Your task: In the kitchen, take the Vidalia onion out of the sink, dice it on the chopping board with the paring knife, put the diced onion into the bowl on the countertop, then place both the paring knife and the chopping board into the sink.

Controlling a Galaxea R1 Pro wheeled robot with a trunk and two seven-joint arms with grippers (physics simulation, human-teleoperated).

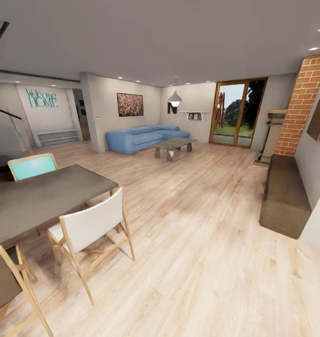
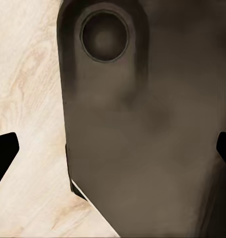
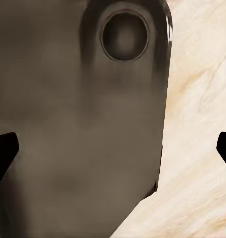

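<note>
The head view looks across a living and dining room; the onion, chopping board, paring knife, bowl, sink and countertop are all out of view. In the left wrist view my left gripper point(image 2: 113, 153) is open, its dark fingertips point(image 2: 3, 154) spread to the picture's sides, with nothing between them. It hangs over a dark rounded part of my own body point(image 2: 142, 124) and pale wood floor point(image 2: 28, 99). My right gripper point(image 3: 113, 153) is open in the same way, over the same dark body point(image 3: 78, 124) and floor point(image 3: 197, 124).
A dark dining table point(image 1: 38, 196) with a white chair point(image 1: 92, 229), a teal chair point(image 1: 32, 166) and a brown chair point(image 1: 5, 281) stands at the left. A brown bench point(image 1: 284, 196) and a brick column point(image 1: 302, 105) line the right wall. A blue sofa point(image 1: 143, 137) and a coffee table point(image 1: 174, 146) stand far ahead.
</note>
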